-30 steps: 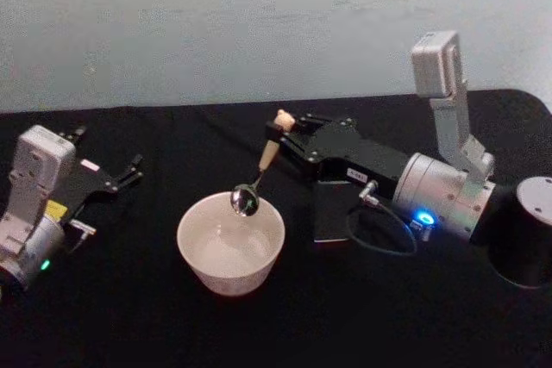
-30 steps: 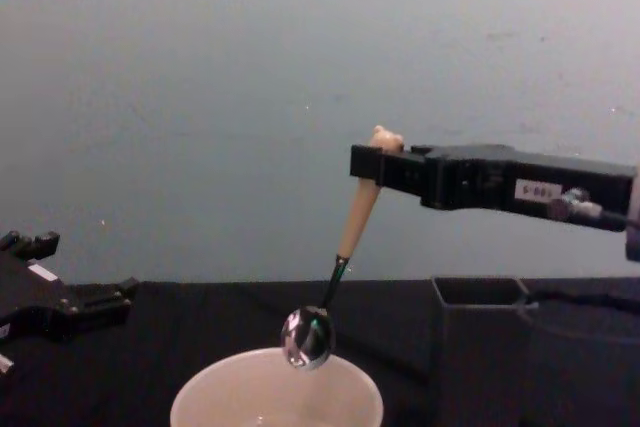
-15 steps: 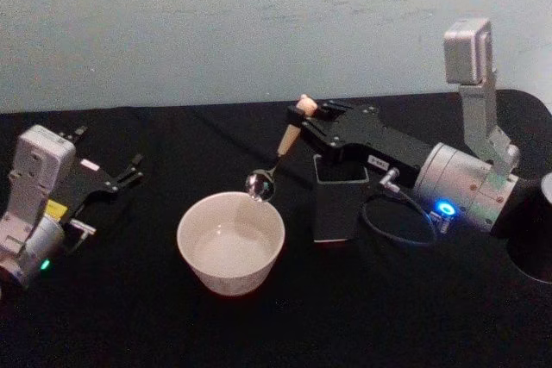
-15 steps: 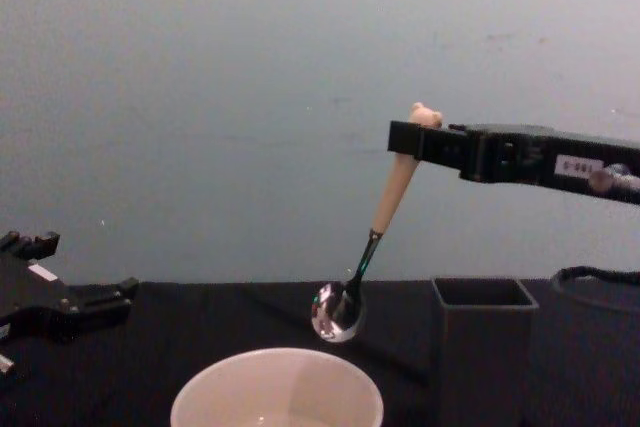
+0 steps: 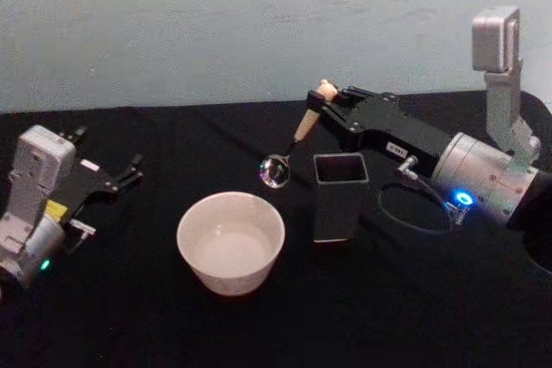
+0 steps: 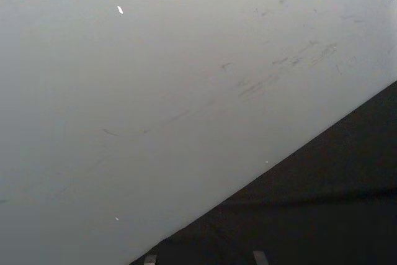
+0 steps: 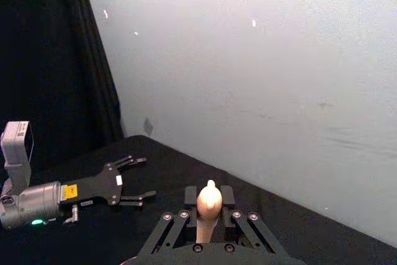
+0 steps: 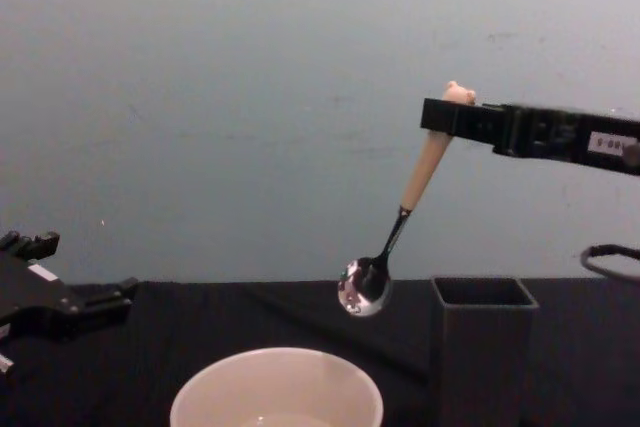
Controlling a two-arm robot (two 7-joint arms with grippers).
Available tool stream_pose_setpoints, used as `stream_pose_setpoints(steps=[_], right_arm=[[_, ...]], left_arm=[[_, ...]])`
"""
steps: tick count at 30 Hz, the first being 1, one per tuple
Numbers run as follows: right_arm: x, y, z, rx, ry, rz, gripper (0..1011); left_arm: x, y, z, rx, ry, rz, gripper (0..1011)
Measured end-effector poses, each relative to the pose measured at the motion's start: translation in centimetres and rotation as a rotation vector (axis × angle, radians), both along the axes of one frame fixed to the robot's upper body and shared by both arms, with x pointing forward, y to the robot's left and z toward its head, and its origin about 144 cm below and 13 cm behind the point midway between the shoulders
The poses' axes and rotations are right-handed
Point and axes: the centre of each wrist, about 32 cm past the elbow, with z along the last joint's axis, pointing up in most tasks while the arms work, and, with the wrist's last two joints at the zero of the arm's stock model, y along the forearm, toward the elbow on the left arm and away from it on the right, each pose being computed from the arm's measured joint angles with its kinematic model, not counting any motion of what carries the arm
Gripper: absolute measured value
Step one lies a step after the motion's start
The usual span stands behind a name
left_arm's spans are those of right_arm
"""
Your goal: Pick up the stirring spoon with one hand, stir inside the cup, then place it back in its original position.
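Chest view: the right gripper [image 8: 447, 117] jaws clamp the stirring spoon [image 8: 416, 185] at its knobby handle top. It is light, stiff, probably slick. The left gripper [image 5: 129, 173] idles, jaws apart, at the surface [image 5: 129, 321] left edge.

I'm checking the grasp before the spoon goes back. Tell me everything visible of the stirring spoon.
The stirring spoon has a cream handle with a knobby top, a thin dark neck and a shiny round metal bowl. It hangs tilted in the air, bowl lowest, between the cup and the dark square holder, touching neither. The right gripper is shut on the handle just below the knob.
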Motion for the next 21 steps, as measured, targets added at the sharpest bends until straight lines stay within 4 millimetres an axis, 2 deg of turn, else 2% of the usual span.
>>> stream_pose_setpoints(steps=[21], right_arm=[[0.3, -1.9, 1.0, 0.032, 0.000, -0.047, 214]], left_arm=[[0.0, 0.0, 0.0, 0.000, 0.000, 0.000, 1001]])
